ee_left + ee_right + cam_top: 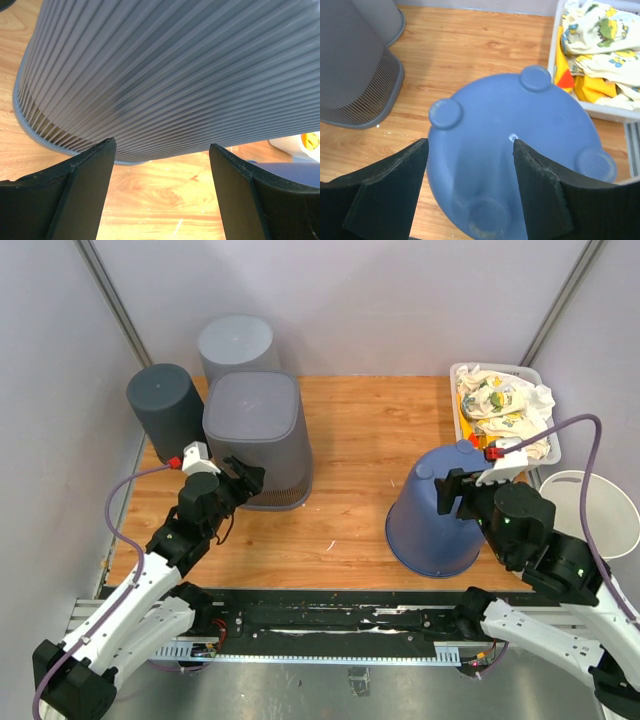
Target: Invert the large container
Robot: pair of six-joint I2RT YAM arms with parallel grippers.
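The grey ribbed bin (pixel 258 435) stands mouth-down just ahead of the left gripper (pixel 243 478). The right gripper (pixel 452 495) is farther off. Both jaws are spread and empty.

The top external view looks down from above and behind both arm bases, far enough back to take in the whole desk (pixel 360 420) and the side walls. The left wrist view sits low and very close, facing forward past the left pincer (pixel 161 145) at the ribbed grey bin (pixel 175 75), which fills the frame. The right wrist view looks steeply down through the right pincer (pixel 470 142) onto the blue container (pixel 520 125). It shares the ribbed grey bin and the white basket (pixel 607 112) with the overhead view.
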